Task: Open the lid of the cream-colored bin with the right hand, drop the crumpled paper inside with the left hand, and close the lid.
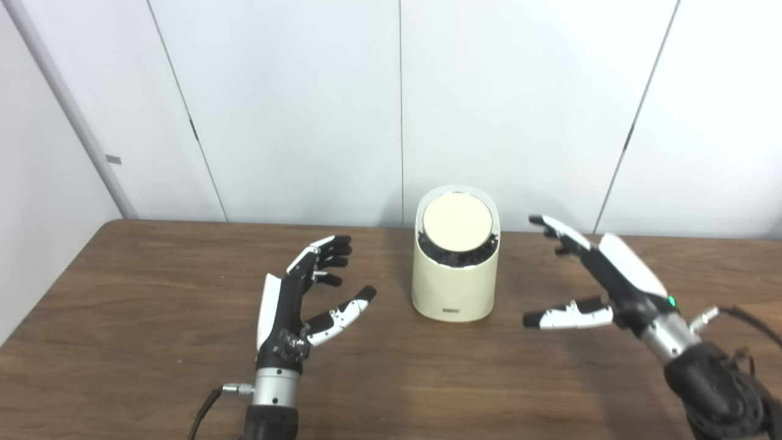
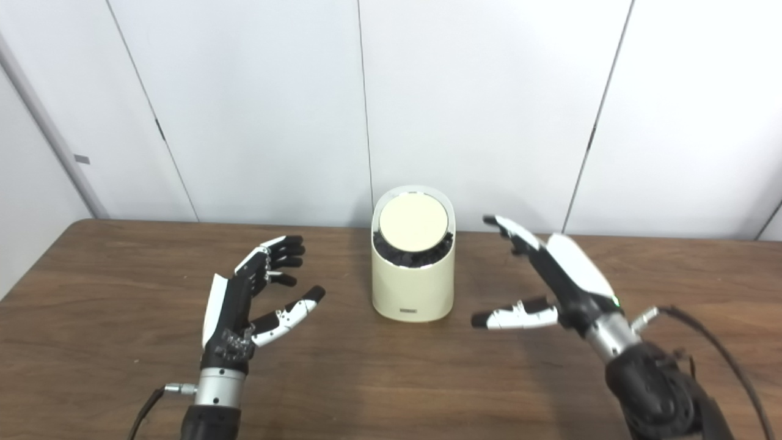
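The cream-colored bin (image 1: pixel 453 287) stands upright near the back middle of the brown table (image 1: pixel 153 342). Its round lid (image 1: pixel 457 223) sits tilted toward me in the top opening, with a dark liner showing below its lower rim. My left hand (image 1: pixel 305 299) hovers left of the bin, open, palm facing the bin, holding nothing. My right hand (image 1: pixel 586 275) hovers right of the bin, open, fingers stretched toward the wall and thumb pointing at the bin. Neither hand touches the bin. No crumpled paper is visible in either view.
White wall panels (image 1: pixel 305 110) rise directly behind the table's far edge. A grey vertical strip (image 1: pixel 73 116) runs along the left wall. Cables trail from both wrists, the right one (image 1: pixel 745 321) looping above the tabletop.
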{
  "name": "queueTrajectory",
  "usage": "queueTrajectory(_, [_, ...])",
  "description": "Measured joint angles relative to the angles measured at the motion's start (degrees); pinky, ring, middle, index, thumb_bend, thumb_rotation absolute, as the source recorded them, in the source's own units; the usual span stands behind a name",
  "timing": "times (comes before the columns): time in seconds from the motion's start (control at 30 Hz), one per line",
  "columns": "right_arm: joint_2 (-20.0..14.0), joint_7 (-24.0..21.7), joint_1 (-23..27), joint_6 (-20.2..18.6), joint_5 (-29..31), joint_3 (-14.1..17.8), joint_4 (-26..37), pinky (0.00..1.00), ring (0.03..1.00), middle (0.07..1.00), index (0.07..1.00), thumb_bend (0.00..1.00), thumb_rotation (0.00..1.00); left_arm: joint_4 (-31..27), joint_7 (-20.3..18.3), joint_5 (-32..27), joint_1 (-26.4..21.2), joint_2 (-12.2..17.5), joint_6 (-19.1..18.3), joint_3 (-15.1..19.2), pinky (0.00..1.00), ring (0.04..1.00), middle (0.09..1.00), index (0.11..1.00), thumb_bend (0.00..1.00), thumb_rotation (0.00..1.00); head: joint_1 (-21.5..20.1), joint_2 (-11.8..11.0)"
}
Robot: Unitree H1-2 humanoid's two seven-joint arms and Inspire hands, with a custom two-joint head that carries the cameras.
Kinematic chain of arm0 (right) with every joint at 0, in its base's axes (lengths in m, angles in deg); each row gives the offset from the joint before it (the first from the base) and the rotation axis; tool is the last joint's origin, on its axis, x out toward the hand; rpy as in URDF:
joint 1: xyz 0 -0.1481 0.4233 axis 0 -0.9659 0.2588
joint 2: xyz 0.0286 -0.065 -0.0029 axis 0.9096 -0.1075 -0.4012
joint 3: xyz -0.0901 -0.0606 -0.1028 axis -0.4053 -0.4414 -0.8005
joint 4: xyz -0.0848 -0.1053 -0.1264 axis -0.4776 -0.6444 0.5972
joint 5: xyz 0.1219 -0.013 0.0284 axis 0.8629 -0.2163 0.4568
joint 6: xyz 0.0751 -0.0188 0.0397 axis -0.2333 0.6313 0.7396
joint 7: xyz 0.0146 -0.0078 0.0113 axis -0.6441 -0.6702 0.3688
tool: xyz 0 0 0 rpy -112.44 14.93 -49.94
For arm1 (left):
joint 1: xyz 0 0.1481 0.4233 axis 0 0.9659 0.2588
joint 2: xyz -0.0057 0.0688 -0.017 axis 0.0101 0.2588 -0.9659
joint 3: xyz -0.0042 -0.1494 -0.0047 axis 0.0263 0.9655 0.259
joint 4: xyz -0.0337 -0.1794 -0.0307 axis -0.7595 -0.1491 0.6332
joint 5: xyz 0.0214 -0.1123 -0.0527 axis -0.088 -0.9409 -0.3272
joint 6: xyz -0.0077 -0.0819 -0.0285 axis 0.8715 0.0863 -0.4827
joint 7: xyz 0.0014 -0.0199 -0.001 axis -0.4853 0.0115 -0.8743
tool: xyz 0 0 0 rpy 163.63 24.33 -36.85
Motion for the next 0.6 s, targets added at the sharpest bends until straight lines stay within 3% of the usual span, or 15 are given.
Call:
queueTrajectory(0.3, [0.26, 1.62, -1.85, -0.04, 0.43, 0.27, -0.64, 0.73, 0.86, 0.922, 0.937, 0.91, 0.38, 0.0, -1.22, -0.07, 0.0, 0.03, 0.0, -0.04, 0.57, 0.707, 0.745, 0.763, 0.66, 0.13, -0.35, 0.09])
queueTrajectory(0.6, [4.44, 4.27, -4.16, -1.78, 3.11, 0.97, -0.87, 0.72, 0.855, 0.919, 0.925, 0.87, 0.27, 0.99, -3.19, -0.8, -0.01, 1.35, 0.08, -0.01, 0.57, 0.721, 0.77, 0.789, 0.68, 0.12, -2.64, -0.35])
